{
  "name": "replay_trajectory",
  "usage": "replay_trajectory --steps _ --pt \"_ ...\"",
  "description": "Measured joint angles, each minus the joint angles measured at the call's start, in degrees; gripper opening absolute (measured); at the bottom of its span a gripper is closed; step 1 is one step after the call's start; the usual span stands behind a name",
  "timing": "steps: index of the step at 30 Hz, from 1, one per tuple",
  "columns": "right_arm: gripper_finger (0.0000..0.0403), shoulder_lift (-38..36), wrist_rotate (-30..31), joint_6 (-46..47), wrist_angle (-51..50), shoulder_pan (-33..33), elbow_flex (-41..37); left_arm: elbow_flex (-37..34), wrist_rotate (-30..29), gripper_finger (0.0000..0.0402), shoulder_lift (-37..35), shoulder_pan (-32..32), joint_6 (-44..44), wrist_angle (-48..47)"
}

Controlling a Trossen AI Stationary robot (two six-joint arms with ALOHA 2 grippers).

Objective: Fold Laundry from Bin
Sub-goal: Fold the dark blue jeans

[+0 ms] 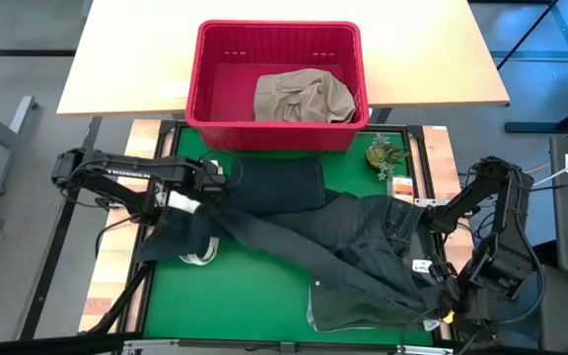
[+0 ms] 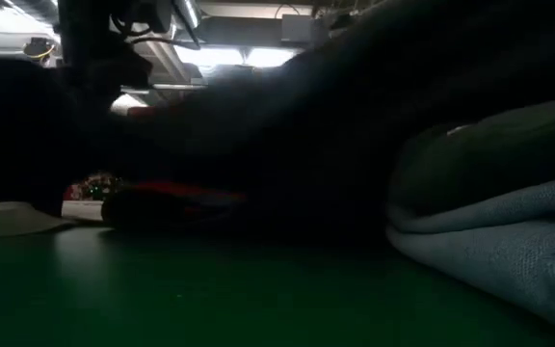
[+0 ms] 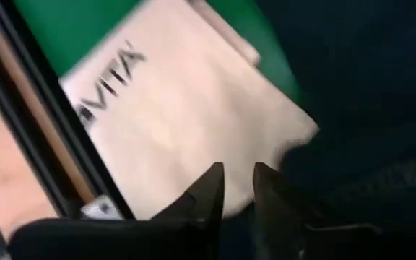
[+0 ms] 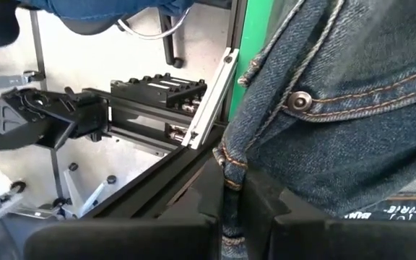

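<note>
Blue denim jeans [image 1: 333,242] lie spread across the green mat [image 1: 235,296], one leg running toward the left. My right gripper [image 1: 434,301] is at the mat's near right corner, shut on the jeans [image 4: 352,87]. My left gripper [image 3: 238,189] is at the mat's left, above a white tote bag [image 3: 179,108] and beside the dark leg [image 3: 367,108]. Its fingers stand a narrow gap apart with nothing between them. The red bin [image 1: 277,138] stands at the mat's far edge with a khaki garment [image 1: 302,97] in it. A dark folded piece [image 1: 279,184] lies in front of the bin. My right gripper pinches a thick stitched edge of the jeans [image 4: 230,170] between its two fingers, near a metal rivet [image 4: 300,101]. The fingers slant down at it. The cloth rises out of the fingers in front of the camera, and the rest of the jeans lies on the mat.
A small potted plant [image 1: 385,155] stands on the mat's far right, near the bin. The tote bag [image 1: 200,256] peeks out from under the jeans' left leg. Black frame rails [image 4: 157,101] run along the mat's edges. A light wooden tabletop [image 1: 146,59] lies under and behind the bin.
</note>
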Motion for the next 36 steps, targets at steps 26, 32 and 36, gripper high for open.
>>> replay_trajectory --steps 26,32,36 --pt "0.0026 -0.2 19.6 -5.1 -1.0 -1.3 0.1 5.0 11.5 0.0131 0.3 -8.6 29.2 53.5" --pt "0.0026 -0.2 19.5 -5.1 -1.0 -1.3 0.1 4.9 5.4 0.0183 5.4 -16.9 27.5 53.7" --pt "0.0026 -0.2 19.4 -5.0 -1.0 -1.2 0.1 4.9 6.3 0.0216 10.5 -20.9 31.1 53.0"
